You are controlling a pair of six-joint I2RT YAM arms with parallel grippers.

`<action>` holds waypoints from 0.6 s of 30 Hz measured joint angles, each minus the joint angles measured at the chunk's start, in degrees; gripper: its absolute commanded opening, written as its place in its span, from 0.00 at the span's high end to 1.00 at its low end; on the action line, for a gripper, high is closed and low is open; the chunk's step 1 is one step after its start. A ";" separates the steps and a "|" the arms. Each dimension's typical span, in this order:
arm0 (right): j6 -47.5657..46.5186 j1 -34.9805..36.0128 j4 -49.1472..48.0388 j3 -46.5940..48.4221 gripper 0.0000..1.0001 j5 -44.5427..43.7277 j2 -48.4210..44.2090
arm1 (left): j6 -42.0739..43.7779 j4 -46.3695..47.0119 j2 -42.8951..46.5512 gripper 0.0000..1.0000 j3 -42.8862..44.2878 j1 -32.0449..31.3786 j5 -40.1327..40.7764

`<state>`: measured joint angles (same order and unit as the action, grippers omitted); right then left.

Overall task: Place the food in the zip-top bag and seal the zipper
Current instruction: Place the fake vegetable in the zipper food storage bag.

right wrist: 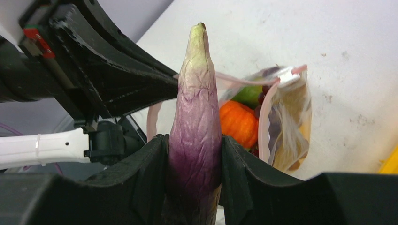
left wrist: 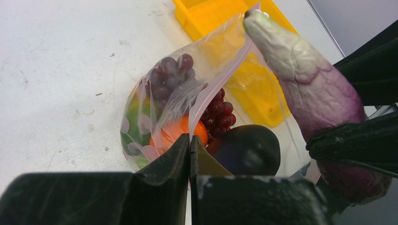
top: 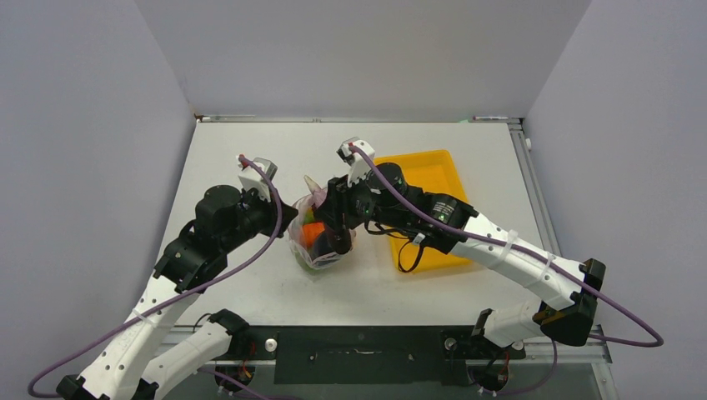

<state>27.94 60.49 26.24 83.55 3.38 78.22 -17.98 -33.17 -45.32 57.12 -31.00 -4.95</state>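
Observation:
The clear zip-top bag (top: 319, 250) sits upright on the table with its mouth open. My left gripper (left wrist: 189, 140) is shut on the bag's mouth edge by the pinkish zipper strip (left wrist: 220, 77). Inside the bag I see grapes (left wrist: 171, 72), an orange pumpkin (left wrist: 176, 133), a green piece (left wrist: 136, 117) and a dark eggplant (left wrist: 246, 150). My right gripper (right wrist: 194, 145) is shut on a long purple-and-pale eggplant (right wrist: 195, 108). It holds the eggplant over the bag's mouth (right wrist: 281, 79), tip pointing away. The eggplant's pale tip (top: 314, 187) shows in the top view.
The yellow tray (top: 433, 171) lies right of the bag, under my right arm, and looks bare where it shows. Both arms crowd together over the bag at the table's middle. Grey walls stand on three sides.

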 measured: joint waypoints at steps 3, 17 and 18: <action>0.68 0.13 2.75 0.02 0.95 0.02 0.00 | 0.00 0.00 0.11 1.00 0.00 0.00 0.00; 5.51 0.70 15.78 7.87 0.95 0.57 5.73 | -0.02 0.00 0.17 1.00 0.00 0.00 0.02; 5.84 0.70 16.55 8.83 0.95 0.61 6.47 | -0.02 0.00 0.17 1.00 0.00 0.00 0.04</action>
<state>33.78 61.19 42.78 92.38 3.99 84.68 -18.00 -33.17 -45.15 57.12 -31.00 -4.91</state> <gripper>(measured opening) 0.394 0.003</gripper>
